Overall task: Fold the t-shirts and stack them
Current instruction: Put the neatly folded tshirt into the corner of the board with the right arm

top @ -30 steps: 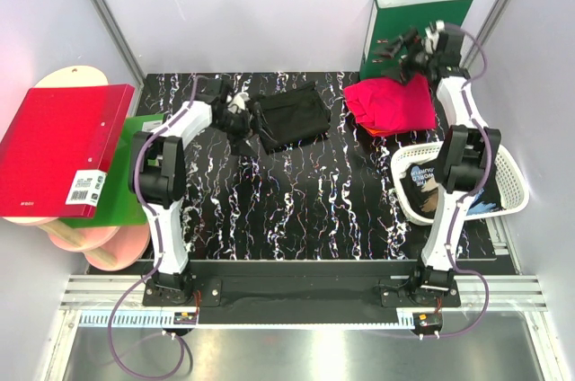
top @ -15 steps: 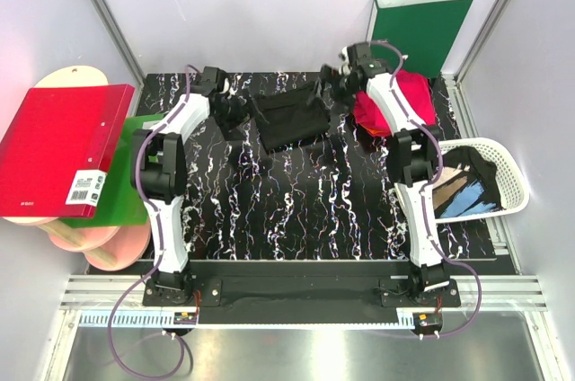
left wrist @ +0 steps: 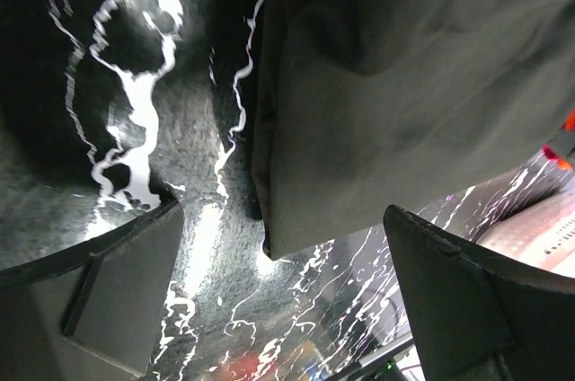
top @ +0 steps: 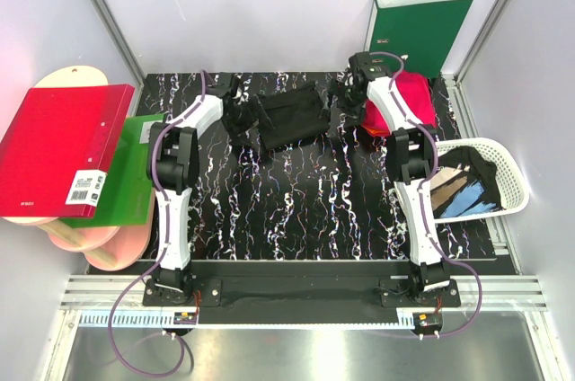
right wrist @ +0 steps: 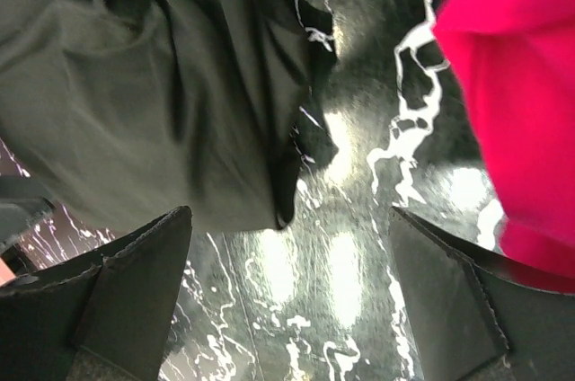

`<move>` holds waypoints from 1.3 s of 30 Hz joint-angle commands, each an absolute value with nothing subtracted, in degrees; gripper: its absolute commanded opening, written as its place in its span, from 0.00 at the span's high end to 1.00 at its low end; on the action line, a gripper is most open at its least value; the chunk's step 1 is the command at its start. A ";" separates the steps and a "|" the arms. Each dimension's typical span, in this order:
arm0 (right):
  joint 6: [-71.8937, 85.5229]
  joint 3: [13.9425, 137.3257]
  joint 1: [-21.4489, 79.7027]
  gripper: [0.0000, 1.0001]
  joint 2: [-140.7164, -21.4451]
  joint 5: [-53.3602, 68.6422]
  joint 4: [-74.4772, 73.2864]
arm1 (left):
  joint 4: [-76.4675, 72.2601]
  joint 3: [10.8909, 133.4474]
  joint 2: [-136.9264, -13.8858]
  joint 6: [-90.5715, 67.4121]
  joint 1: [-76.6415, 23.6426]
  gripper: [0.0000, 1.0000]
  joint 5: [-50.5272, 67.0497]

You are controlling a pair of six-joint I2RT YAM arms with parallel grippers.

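Slide the left end effector [top: 241, 117], spread wide and empty, low along the desk [top: 296, 210] under the left edge of the folded black t-shirt [top: 289, 119], far centre. Bring the right end effector [top: 344, 111], equally wide and empty, under the right edge. Pinch all layers together, probably for carrying onto the pink t-shirt [top: 420, 98] just right. Little gap there, so avoid snagging it. Use the bare near desk for swinging; stay off the basket [top: 492, 144] near right.

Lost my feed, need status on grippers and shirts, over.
Left gripper, right gripper open, empty, flanking folded black cloth t-shirt. Crimson-pink cloth t-shirt beside it, right. Nothing blocking.
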State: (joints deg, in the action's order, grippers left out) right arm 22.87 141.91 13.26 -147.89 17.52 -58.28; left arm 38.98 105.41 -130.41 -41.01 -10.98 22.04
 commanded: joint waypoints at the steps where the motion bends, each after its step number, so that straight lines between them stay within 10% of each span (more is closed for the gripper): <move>1: 23.99 144.93 14.33 0.03 -150.55 20.38 -56.87 | 38.94 108.37 -130.17 -40.87 -11.25 0.01 21.88; 25: 35.06 151.35 15.38 0.09 -160.39 27.07 -47.02 | 41.83 107.84 -125.51 -36.56 -8.00 0.01 24.87; 28: 35.60 151.61 16.08 0.24 -161.71 28.21 -46.32 | 42.01 108.89 -125.33 -36.39 -7.56 0.01 25.66; 32: 36.12 152.49 16.61 0.88 -162.60 29.09 -46.67 | 42.45 109.95 -124.90 -36.47 -7.03 0.01 26.98; 39: 28.66 152.05 16.61 1.00 -154.89 18.74 -51.68 | 42.45 109.69 -123.05 -36.30 -6.68 0.01 27.77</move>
